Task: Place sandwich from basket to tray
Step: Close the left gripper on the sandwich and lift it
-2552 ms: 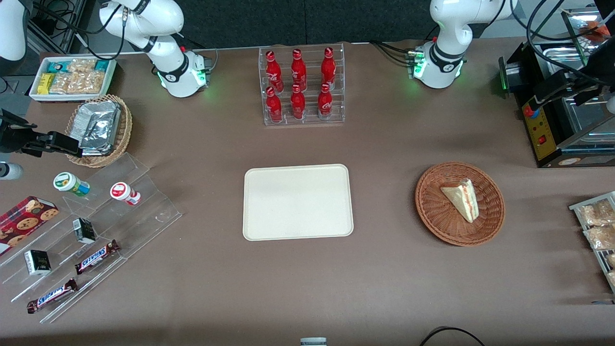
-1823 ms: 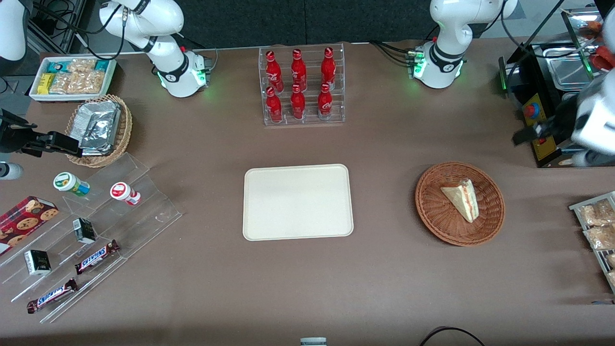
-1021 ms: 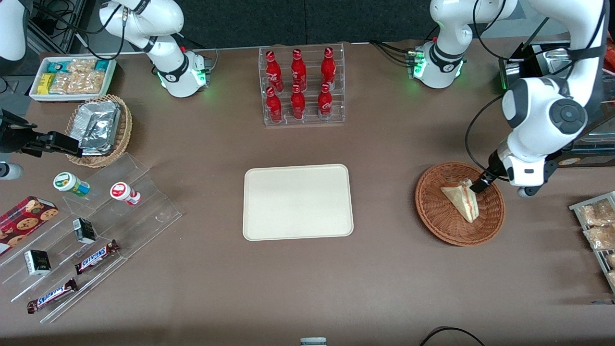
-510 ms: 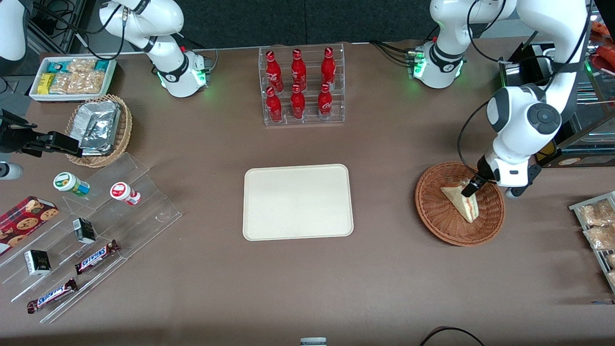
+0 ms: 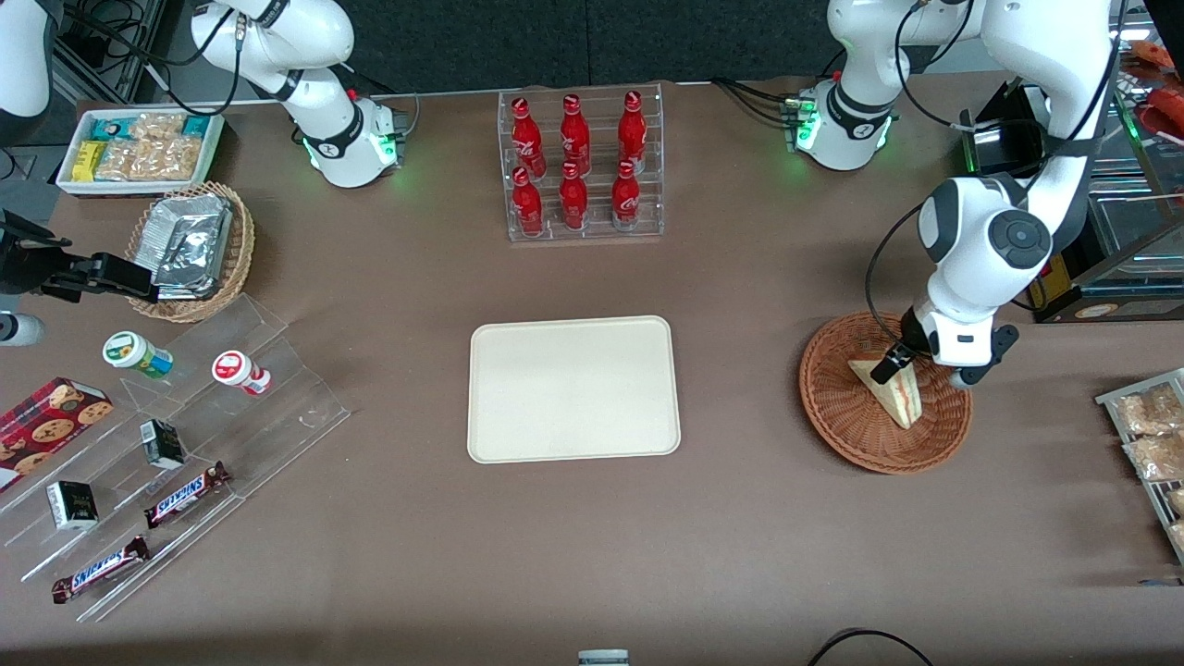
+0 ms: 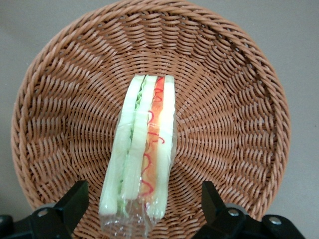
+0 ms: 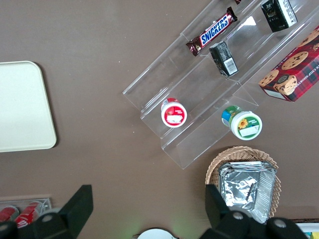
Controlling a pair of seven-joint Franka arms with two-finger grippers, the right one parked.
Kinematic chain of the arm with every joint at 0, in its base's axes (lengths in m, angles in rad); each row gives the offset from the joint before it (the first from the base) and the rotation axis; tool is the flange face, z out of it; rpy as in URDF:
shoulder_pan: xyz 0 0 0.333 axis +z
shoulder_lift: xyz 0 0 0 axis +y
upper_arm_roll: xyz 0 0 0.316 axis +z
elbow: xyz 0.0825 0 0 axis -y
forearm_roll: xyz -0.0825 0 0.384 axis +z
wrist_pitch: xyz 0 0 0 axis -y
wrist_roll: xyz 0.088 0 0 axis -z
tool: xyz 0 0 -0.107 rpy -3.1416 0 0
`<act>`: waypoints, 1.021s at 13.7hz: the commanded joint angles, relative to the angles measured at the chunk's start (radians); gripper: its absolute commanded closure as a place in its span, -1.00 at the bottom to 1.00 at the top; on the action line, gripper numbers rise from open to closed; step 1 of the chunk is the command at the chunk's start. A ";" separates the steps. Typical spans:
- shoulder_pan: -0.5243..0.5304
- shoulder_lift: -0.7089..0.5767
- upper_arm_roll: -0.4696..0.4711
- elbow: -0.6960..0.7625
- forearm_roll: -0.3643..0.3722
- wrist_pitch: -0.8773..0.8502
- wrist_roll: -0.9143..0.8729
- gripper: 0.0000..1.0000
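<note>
One sandwich (image 5: 894,390) lies in the basket (image 5: 837,413), at the right of the front view, well apart from the tray (image 5: 573,388) at its centre. Just above it hangs the left gripper (image 6: 143,201), fingers (image 6: 75,198) spread wide, one on each side of the wedge's end, neither touching it.

Table (image 5: 740,555): broad top, plain brown and bare, evenly lit, soft shadows. Dark backdrop (image 5: 573,42) along its edge farthest from the front camera. Clear acrylic rack (image 5: 581,166) of six red bottles near that edge. Stepped acrylic display (image 5: 185,453) toward the parked arm's end. Black machine with glass panels (image 5: 1091,231) toward the working arm's end. Black cable (image 5: 860,643) at the nearest edge.
</note>
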 commanded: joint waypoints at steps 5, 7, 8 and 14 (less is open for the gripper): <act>-0.010 0.039 0.010 0.006 0.013 0.040 -0.013 1.00; -0.012 0.025 0.010 0.006 0.034 0.026 -0.001 1.00; -0.012 0.008 0.007 0.012 0.094 -0.014 0.016 1.00; -0.158 -0.029 -0.074 0.376 0.116 -0.628 -0.067 1.00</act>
